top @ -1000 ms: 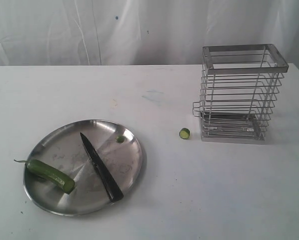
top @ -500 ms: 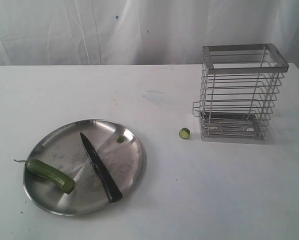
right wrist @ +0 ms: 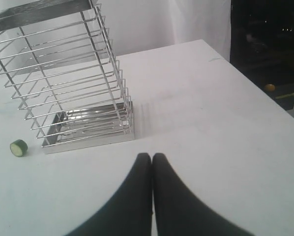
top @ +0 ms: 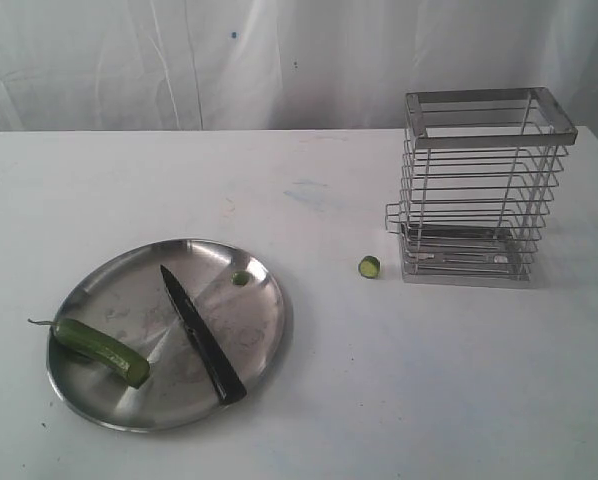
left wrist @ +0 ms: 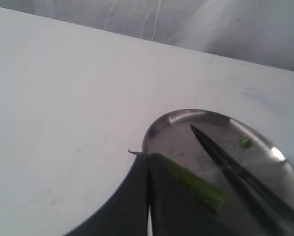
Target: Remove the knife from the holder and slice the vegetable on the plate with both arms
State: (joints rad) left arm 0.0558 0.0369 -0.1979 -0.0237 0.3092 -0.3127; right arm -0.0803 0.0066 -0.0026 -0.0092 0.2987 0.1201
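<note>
The left gripper [left wrist: 148,158] has its fingers pressed together with nothing between them, pointing toward the plate [top: 129,280]. The right gripper [right wrist: 152,156] is closed too and empty, aimed at the table [top: 379,400] near the holder [top: 494,137]. The knife [top: 201,335] lies flat on the plate, beside the vegetable [top: 101,350] but apart from it. A cut slice [top: 369,267] sits on the table by the holder.

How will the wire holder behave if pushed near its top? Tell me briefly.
The holder probably tips rather than slides if pushed high: it stands tall on a narrow base. Being open wire, it is likely light for its size. Metal wires look stiff.
</note>
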